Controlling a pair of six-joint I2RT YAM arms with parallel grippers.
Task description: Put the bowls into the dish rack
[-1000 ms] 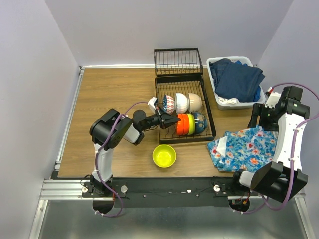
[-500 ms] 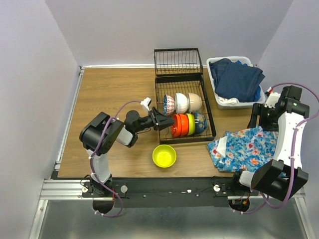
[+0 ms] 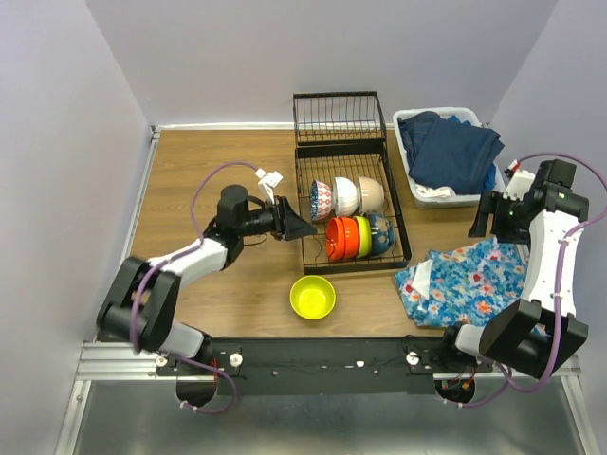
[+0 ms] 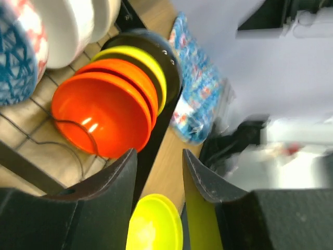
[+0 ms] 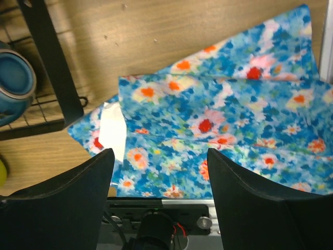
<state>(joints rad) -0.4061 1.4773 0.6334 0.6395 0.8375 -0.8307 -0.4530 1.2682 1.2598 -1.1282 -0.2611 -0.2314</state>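
Top external, progress: seven bowls (image 3: 346,237) stood on edge in two rows in the rack (image 3: 340,144); the job looked nearly done.
Left to do: one lime bowl (image 3: 312,297) sat on the counter (image 3: 218,171), just before the rack's near edge.
Left arm (image 3: 190,258): stretched low across the counter toward the rack's left side.
Left pincer (image 3: 305,227): slightly parted, empty, just beside the rack.
Right arm (image 3: 545,246): folded up, well apart from the bowls.
Right pincer (image 5: 160,161): spread wide, empty, above a floral cloth (image 5: 218,120).

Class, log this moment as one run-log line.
left gripper: open, empty, at dish rack edge | right gripper: open, above floral cloth | lime bowl: on table, unloaded
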